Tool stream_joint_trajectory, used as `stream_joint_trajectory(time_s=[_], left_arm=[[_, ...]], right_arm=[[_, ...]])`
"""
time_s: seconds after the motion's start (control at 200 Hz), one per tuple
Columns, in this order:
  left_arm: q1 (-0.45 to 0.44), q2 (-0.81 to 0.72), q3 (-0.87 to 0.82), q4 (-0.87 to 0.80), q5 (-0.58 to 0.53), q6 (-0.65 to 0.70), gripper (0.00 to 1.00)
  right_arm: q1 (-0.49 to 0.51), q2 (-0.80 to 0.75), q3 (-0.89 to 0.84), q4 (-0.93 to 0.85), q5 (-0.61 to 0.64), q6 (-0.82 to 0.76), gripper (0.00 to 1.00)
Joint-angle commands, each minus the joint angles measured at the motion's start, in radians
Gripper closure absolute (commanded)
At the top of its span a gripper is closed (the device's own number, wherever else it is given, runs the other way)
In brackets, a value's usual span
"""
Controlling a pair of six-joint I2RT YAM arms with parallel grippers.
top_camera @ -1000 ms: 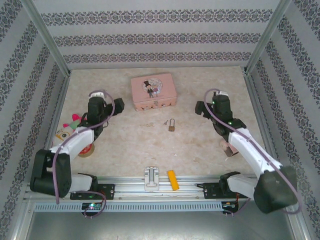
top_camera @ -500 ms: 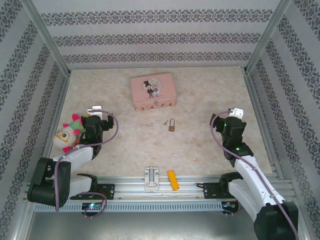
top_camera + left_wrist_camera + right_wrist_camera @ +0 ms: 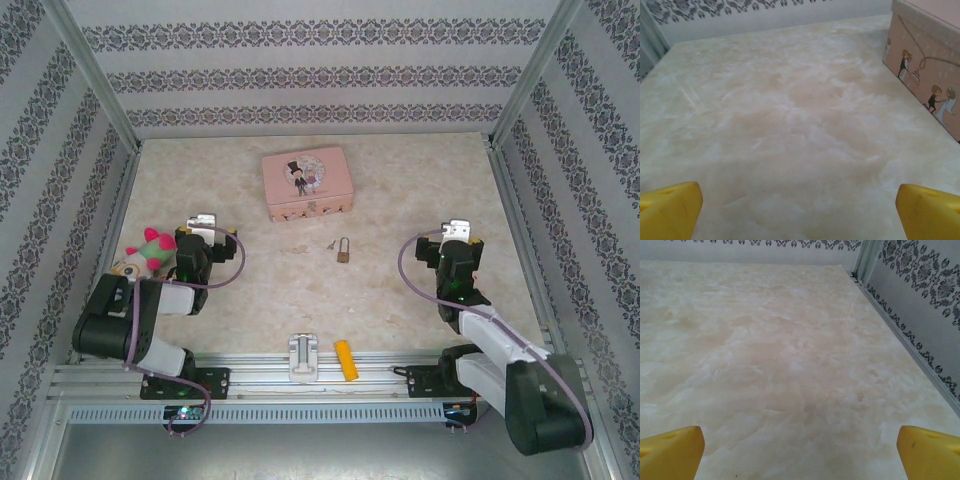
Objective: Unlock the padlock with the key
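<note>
The small brass padlock (image 3: 343,251) lies on the marble tabletop in front of the pink tin, its thin shackle pointing away from the arms. The tiny dark key (image 3: 327,244) lies just to its left, apart from it. My left gripper (image 3: 203,222) sits low at the left, well away from both. In the left wrist view its yellow fingertips (image 3: 670,210) stand wide apart over bare table, so it is open. My right gripper (image 3: 458,229) sits low at the right, and its yellow fingertips (image 3: 672,452) are also spread with nothing between them.
The pink tin (image 3: 307,183) stands at the back centre, and its side (image 3: 930,75) shows at the right of the left wrist view. A plush toy (image 3: 143,250) lies beside the left arm. A white bracket (image 3: 302,355) and a yellow-orange block (image 3: 345,360) rest by the front rail.
Both arms have drawn back toward their bases and folded low, away from the tin and padlock. Padlock and key have not moved.
</note>
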Motion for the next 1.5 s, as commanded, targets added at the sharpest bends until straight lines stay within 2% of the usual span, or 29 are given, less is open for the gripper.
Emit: stream_joint_trajectory(time_s=[0.0,0.05,0.095,0.14,0.22,0.315,0.435,0.495,0.595,0.695,0.72,0.77,0.845,0.92,0.999,1.034,1.494], left_arm=[[0.024,0.068,0.0,0.165,0.048,0.004,0.01],[0.028,0.103,0.007,0.204,0.068,0.017,0.01],[0.038,0.072,0.036,0.091,0.091,0.003,0.01],[0.061,0.069,0.074,0.015,0.156,-0.002,0.01],[0.138,0.078,0.086,0.004,0.31,-0.052,0.01],[0.149,0.082,0.073,0.037,0.409,-0.031,0.01],[0.15,0.081,0.074,0.035,0.398,-0.035,0.01],[0.149,0.081,0.078,0.027,0.348,-0.049,0.01],[0.149,0.08,0.078,0.026,0.284,-0.068,0.01],[0.149,0.08,0.076,0.03,0.277,-0.072,0.01],[0.149,0.081,0.075,0.032,0.276,-0.072,0.01],[0.149,0.08,0.07,0.039,0.278,-0.073,0.01],[0.149,0.08,0.071,0.038,0.278,-0.074,0.01],[0.149,0.081,0.075,0.03,0.284,-0.069,0.01],[0.149,0.08,0.075,0.031,0.285,-0.069,0.01],[0.149,0.081,0.076,0.03,0.286,-0.07,0.01],[0.149,0.081,0.076,0.03,0.289,-0.067,0.01]], right_arm=[[-0.015,0.069,0.006,0.158,-0.022,-0.006,0.02],[-0.017,0.108,0.003,0.211,-0.032,0.001,0.02],[-0.019,0.145,0.0,0.265,-0.041,0.0,0.02],[-0.021,0.18,0.002,0.317,-0.045,-0.004,0.02],[-0.026,0.232,0.013,0.377,-0.072,-0.012,0.02],[-0.026,0.289,0.029,0.439,-0.086,-0.032,0.02],[-0.027,0.407,0.046,0.535,-0.095,-0.051,0.02],[-0.028,0.46,0.049,0.599,-0.101,-0.051,0.02],[-0.046,0.434,0.067,0.516,-0.116,-0.031,0.02],[-0.077,0.533,0.089,0.599,-0.143,-0.002,0.02],[-0.078,0.526,0.09,0.562,-0.148,0.0,0.02],[-0.096,0.488,0.127,0.455,-0.209,0.003,0.02],[-0.109,0.514,0.118,0.524,-0.275,-0.001,0.02],[-0.123,0.503,0.131,0.474,-0.366,-0.014,0.02],[-0.17,0.507,0.117,0.516,-0.56,-0.018,0.02],[-0.174,0.51,0.113,0.528,-0.609,-0.031,0.02],[-0.176,0.507,0.113,0.526,-0.613,-0.034,0.02]])
